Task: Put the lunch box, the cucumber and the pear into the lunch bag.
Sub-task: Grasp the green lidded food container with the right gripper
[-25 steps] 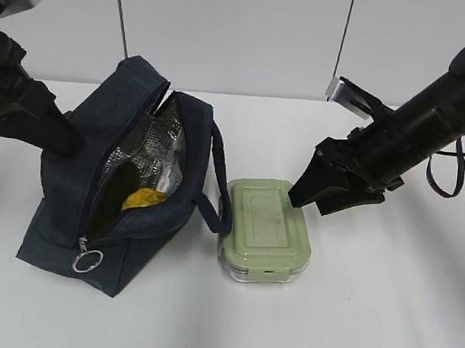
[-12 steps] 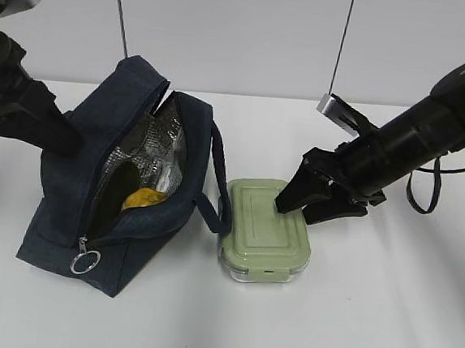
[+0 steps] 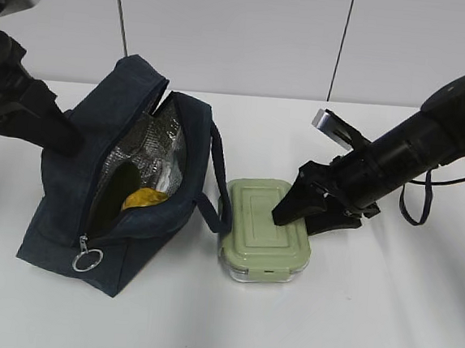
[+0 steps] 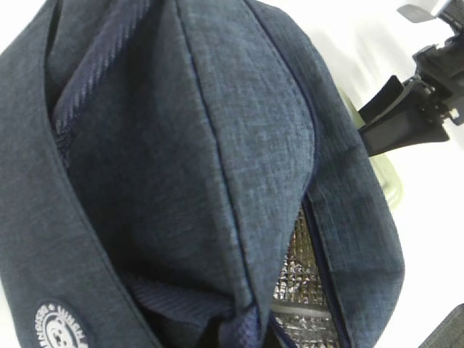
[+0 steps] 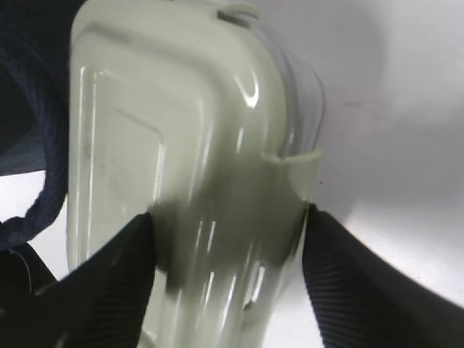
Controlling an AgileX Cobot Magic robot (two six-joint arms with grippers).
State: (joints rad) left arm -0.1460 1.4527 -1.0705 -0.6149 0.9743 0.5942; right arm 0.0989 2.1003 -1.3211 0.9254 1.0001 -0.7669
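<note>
Lunch box sits flat on table, just right of lunch bag, touching bag's loop handle. Long axis runs front-to-back, slightly slanted; lid up.

Right gripper at middle of box's right long side, jaws apart, one finger over lid, other at right edge; not clamped yet, judging by wrist view.

Advice: centre jaws across short side, close squarely, lift level.

Pear and cucumber inside bag.

Left gripper clamped on bag's left wall, holding mouth open.

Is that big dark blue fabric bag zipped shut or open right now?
Open. The dark navy fabric lunch bag gapes along its top, showing silver foil lining and a yellow-orange fruit inside.
</note>
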